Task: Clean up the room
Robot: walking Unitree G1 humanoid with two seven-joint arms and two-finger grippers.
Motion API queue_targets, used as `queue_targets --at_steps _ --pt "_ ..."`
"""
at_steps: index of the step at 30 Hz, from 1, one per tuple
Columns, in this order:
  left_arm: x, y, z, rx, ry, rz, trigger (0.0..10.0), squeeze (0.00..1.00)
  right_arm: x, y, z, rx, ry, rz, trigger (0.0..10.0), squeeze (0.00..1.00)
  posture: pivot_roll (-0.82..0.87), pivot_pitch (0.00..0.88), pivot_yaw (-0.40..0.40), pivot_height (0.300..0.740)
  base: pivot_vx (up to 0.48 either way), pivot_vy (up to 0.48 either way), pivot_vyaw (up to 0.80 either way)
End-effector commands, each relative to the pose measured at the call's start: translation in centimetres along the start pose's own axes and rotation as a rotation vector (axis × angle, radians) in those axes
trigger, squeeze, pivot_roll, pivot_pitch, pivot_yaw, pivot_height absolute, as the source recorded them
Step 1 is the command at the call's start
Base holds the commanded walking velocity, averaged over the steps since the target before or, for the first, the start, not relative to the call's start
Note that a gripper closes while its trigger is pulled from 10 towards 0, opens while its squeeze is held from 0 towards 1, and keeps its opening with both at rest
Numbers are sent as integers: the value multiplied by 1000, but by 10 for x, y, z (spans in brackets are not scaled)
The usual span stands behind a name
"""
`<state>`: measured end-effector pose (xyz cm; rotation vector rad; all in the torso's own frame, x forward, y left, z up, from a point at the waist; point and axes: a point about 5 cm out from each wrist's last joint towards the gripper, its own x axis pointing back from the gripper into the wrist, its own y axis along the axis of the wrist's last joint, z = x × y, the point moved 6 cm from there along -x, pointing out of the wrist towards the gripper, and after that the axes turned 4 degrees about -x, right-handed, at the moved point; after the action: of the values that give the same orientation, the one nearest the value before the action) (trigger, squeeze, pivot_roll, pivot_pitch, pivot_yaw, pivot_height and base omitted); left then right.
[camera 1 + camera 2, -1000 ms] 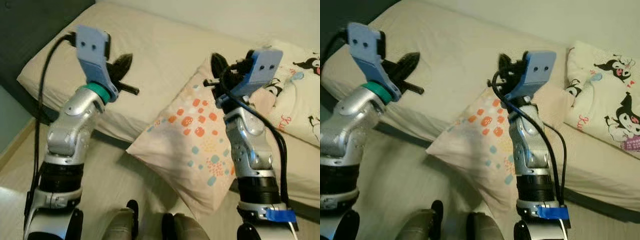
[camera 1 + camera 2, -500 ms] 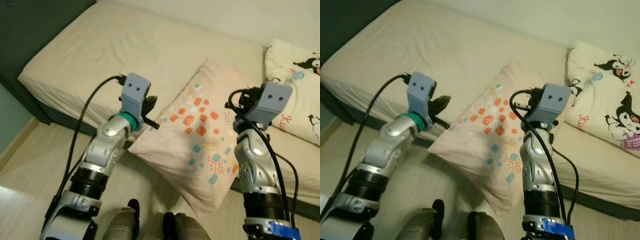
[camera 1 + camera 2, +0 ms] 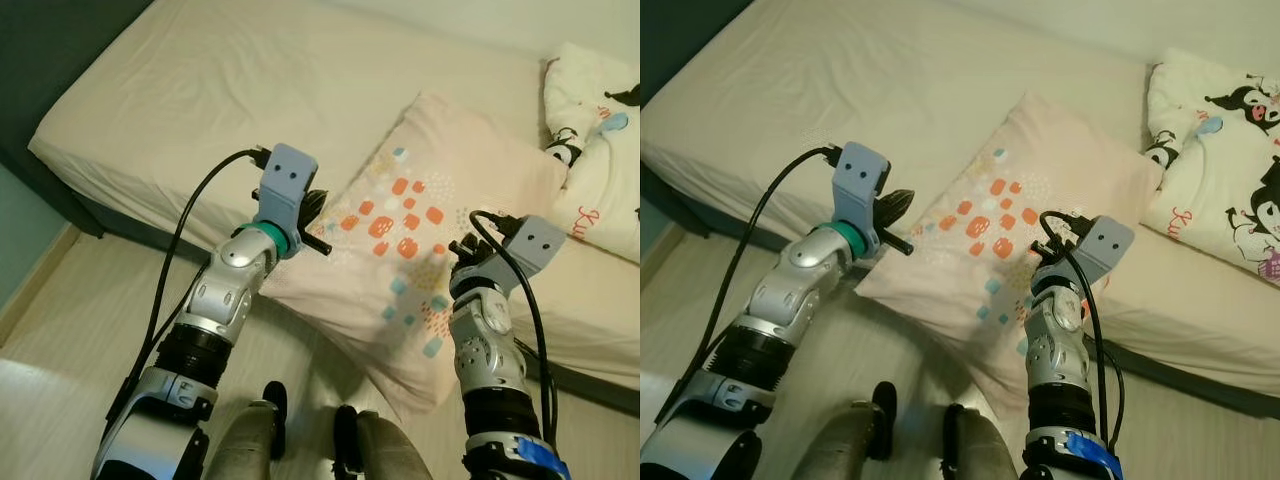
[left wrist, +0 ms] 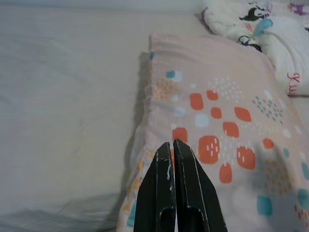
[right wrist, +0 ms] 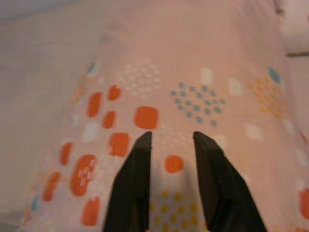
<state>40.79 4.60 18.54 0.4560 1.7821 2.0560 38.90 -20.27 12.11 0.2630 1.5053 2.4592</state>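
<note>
While the robot stands at the near edge of a bed, a patterned pillow lies between its two arms, pale pink with orange and blue patches. The pillow's far end rests on the mattress; its near corner hangs over the near edge of the bed toward the floor. At the bed's far right corner sits a cartoon-print quilt, touching the pillow's far right corner.

The left hand has its two black fingers pressed together, holding nothing, and points at the pillow's left edge, just beside it. The right hand has its fingers parted by a narrow gap, also holding nothing, and hovers close over the pillow's printed middle; whether the tips touch the fabric cannot be told.

Judged from this, the step in hand looks like taking hold of the pillow to set it properly on the bed. Several things could go wrong. The pillow already overhangs, so a push from either hand toward the robot could slide it off onto the floor. The left hand, being closed, could only nudge the edge and not grip it. The right hand is over flat, taut fabric, where a pinch may catch only the cover, or nothing, and slip. A lift from one side alone could make the soft pillow fold and swing.
</note>
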Motion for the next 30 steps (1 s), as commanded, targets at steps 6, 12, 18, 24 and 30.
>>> queue_targets --at_steps 6,12,18,24,30 --pt "19 9 8 51 33 -35 10000 0 11 37 49 142 251 -162 10000 0 -62 281 30 740 0 0 0" --pt "29 23 15 38 42 -80 10000 0 21 46 74 180 358 -212 10000 0 -59 268 26 740 0 0 0" --pt "38 16 22 6 69 -54 10000 0 30 34 73 202 335 -184 10000 0 -57 259 17 740 0 0 0" --pt "39 16 21 16 76 -44 10000 0 17 25 9 290 69 -142 10000 0 -60 259 25 740 0 0 0" --pt "35 19 27 -16 77 -38 10000 0 4 4 -13 146 0 -24 10000 0 -38 264 35 740 0 0 0"
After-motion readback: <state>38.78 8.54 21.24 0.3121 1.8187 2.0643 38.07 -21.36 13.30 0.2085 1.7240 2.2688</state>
